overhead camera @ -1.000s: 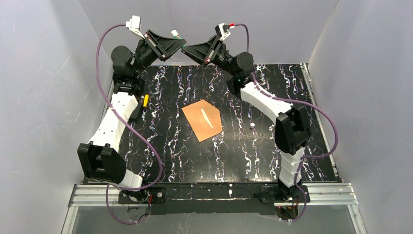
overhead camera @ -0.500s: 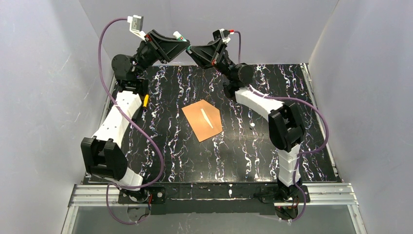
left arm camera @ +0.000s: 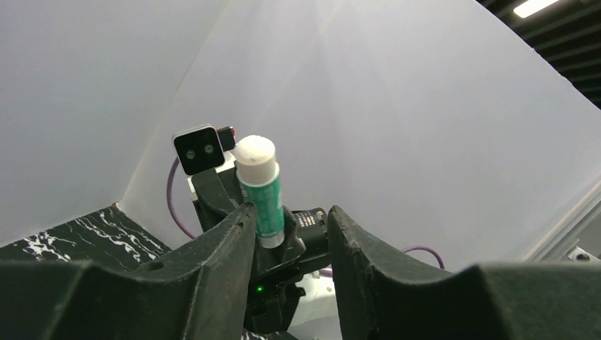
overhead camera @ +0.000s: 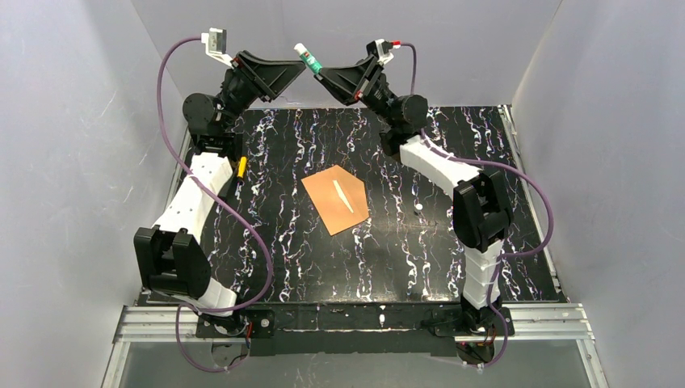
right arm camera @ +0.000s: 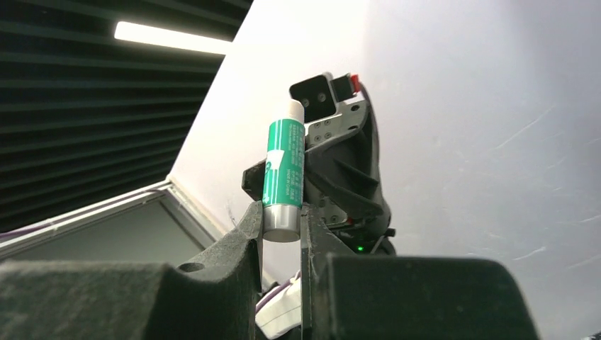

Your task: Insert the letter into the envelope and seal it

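Top external view: the envelope lies flat near the middle of the table, well apart from both arms. High above the far edge, the right gripper pinches a green glue stick by its base. The left gripper faces it, jaws parted and gripping nothing.

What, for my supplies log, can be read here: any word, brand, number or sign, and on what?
On the glue stick: white print on its green label, too small and blurred to read.
On the envelope: no writing visible.
Nothing else in any view carries legible text.
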You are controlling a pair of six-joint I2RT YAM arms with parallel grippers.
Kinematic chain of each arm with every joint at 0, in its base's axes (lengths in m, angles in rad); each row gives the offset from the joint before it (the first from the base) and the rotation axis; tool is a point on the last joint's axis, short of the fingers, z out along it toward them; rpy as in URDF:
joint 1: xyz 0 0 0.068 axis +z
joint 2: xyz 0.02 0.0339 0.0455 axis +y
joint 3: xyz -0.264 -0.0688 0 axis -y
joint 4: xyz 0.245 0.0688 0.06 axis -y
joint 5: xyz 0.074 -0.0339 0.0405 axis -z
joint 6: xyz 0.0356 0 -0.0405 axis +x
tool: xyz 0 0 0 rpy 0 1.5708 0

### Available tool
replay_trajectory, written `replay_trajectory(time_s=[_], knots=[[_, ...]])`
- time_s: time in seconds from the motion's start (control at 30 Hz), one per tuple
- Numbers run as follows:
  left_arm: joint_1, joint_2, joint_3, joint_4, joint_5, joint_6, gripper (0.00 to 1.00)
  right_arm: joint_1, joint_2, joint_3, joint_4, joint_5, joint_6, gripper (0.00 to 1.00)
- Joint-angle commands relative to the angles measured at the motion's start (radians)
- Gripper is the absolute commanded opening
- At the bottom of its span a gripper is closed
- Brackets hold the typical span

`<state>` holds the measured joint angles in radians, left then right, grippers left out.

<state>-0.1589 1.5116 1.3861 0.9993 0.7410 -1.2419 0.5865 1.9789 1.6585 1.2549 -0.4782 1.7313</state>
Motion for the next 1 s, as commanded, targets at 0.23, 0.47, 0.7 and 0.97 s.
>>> replay_trajectory(time_s=[0.23,0.47,0.7,0.97], knots=[[-0.006,-0.049,0.021,-0.041,-0.017,0.046,0.59,0.001,-0.030,0.073,-0.076,-0.033,-0.094,0.01],[-0.006,-0.081,-0.022,-0.155,-0.055,0.112,0.72,0.002,-0.002,0.086,-0.012,-0.018,-0.037,0.01],[-0.007,-0.070,0.009,-0.156,-0.069,0.083,0.70,0.013,-0.028,0.033,-0.099,-0.049,-0.108,0.01],[-0.010,-0.075,-0.003,-0.156,-0.063,0.065,0.54,0.021,0.008,0.061,-0.095,-0.056,-0.094,0.01]])
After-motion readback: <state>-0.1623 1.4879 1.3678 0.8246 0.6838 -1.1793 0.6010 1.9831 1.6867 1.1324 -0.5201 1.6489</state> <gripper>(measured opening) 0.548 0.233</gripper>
